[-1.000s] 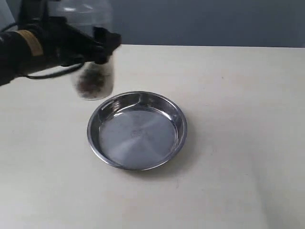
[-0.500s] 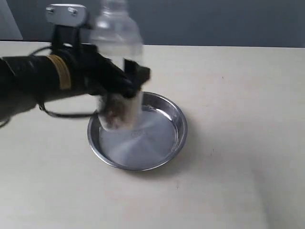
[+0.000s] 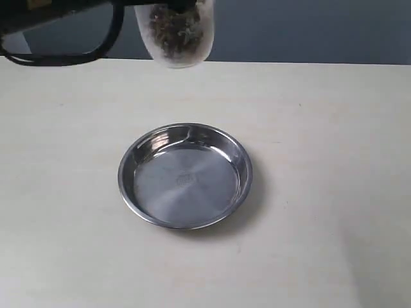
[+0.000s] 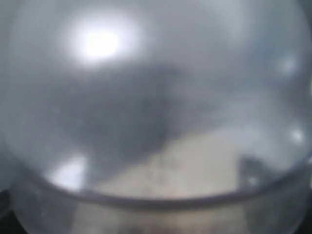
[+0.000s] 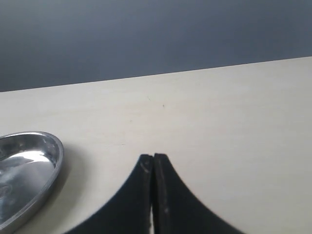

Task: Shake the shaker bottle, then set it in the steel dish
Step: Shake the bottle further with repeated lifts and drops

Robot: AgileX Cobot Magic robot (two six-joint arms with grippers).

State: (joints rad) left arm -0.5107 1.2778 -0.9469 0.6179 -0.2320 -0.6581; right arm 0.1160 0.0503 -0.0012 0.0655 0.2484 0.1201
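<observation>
Shaker bottle (image 3: pixel 174 33) is up in the air at the top edge of the exterior view, above and behind the steel dish (image 3: pixel 185 186) and well clear of it. Only its lower body shows. Brown bits are scattered through the clear wall, not settled. The left wrist view is filled by the blurred bottle (image 4: pixel 156 117) and shows nothing else.

Left gripper (image 3: pixel 172 5): only a dark strip at the frame edge, fingers not resolved. The bottle hangs off that arm with nothing beneath it, so I judge the jaws clamped on its upper body.

Right gripper (image 5: pixel 153 158): fingers pressed together, nothing between them. It is parked low over the table (image 3: pixel 321 192), with the dish rim (image 5: pixel 29 161) off to one side.

Handling, my estimate:
- Thin clear plastic with a small charge of bits, so light.
- The smooth wall is probably slick, and the body may flex if squeezed hard.
- The straight body below the lid is the sensible place to hold. The dome would let the pads slide off.
- It is tall for its base and could tip if released at a tilt.

Surroundings:
- The dish is wide, shallow and empty, which makes it an easy target.
- The sloped rim could catch the bottle base if it comes in off-centre.
- A black cable (image 3: pixel 96 54) loops under the left arm, away from the dish.
- Nothing else stands on the table.
</observation>
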